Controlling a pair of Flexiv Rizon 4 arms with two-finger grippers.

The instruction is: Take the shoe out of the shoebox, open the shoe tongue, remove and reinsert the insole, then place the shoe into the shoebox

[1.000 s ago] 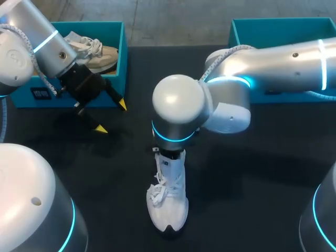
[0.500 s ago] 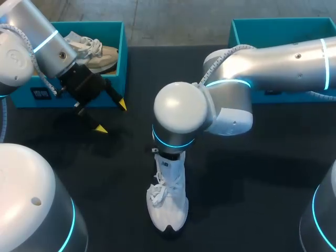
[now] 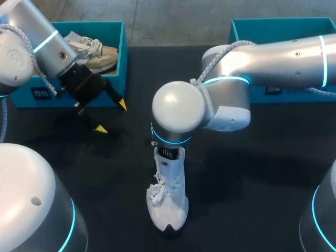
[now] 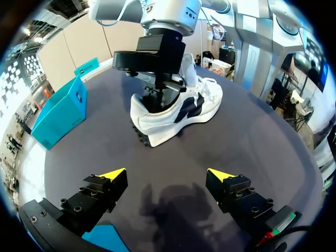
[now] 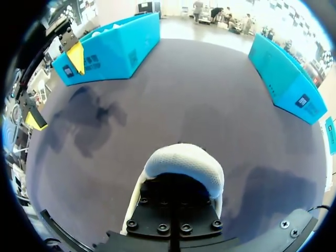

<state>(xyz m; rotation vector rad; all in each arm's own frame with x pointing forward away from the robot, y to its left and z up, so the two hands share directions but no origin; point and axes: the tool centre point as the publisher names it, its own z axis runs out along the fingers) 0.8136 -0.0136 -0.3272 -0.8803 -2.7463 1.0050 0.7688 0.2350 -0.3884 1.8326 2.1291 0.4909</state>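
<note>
the right gripper [image 4: 157, 86] stands directly over the heel opening of the white sneaker [image 3: 168, 199], its hold hidden, so i cannot tell; the shoe's length runs from there toe-outward; farther off, the left gripper [image 4: 167, 174] hangs wide open and empty, facing the heel

White shoe [image 3: 168, 202], perhaps navy side panels, sole-down, outside teal shoebox [image 3: 273, 25]

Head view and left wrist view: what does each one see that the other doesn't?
Only the head view shows the beige shoe lying in the blue shoebox. Only the left wrist view shows the dark patches and toothed sole on the side of the white laced shoe. Both show that shoe on the dark table, my right arm over it, and my left gripper, open.
</note>
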